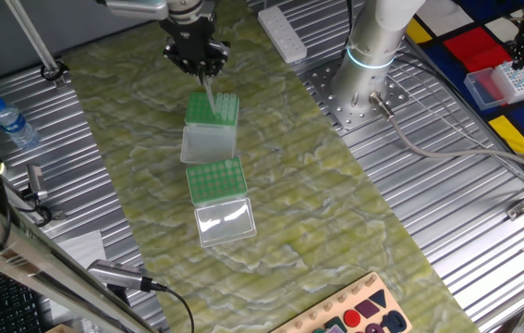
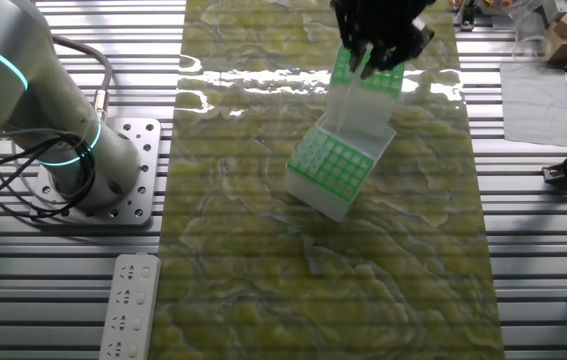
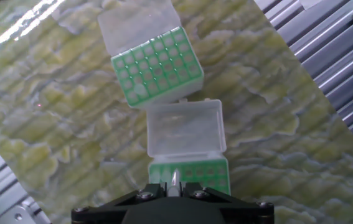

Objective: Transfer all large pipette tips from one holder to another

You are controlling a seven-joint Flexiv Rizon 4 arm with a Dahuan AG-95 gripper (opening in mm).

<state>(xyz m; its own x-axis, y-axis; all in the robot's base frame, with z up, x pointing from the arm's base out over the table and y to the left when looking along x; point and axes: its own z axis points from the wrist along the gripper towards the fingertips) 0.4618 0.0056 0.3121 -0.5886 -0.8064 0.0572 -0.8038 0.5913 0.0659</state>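
My gripper [image 1: 204,72] [image 2: 363,60] [image 3: 175,185] is shut on one large pipette tip [image 1: 208,94] [image 3: 175,178], a slim whitish cone pointing down. It hangs just above the far green-topped holder [image 1: 213,109] [image 2: 375,78] [image 3: 192,174], whose clear lid [image 1: 209,143] [image 3: 185,127] lies open in front of it. A second green-topped holder [image 1: 216,180] [image 2: 331,165] [image 3: 157,68] stands beyond that lid, with its own lid [image 1: 225,222] [image 3: 137,22] open too. Several other tips sit in the grid of the holder under my gripper.
Both holders stand on a green marbled mat [image 1: 335,231] over a ribbed metal table. The arm's base [image 1: 372,55] [image 2: 63,160] is beside the mat, with a white power strip [image 1: 283,35] [image 2: 128,305] near it. A water bottle [image 1: 12,122] and a wooden shape board [image 1: 354,314] lie at the edges.
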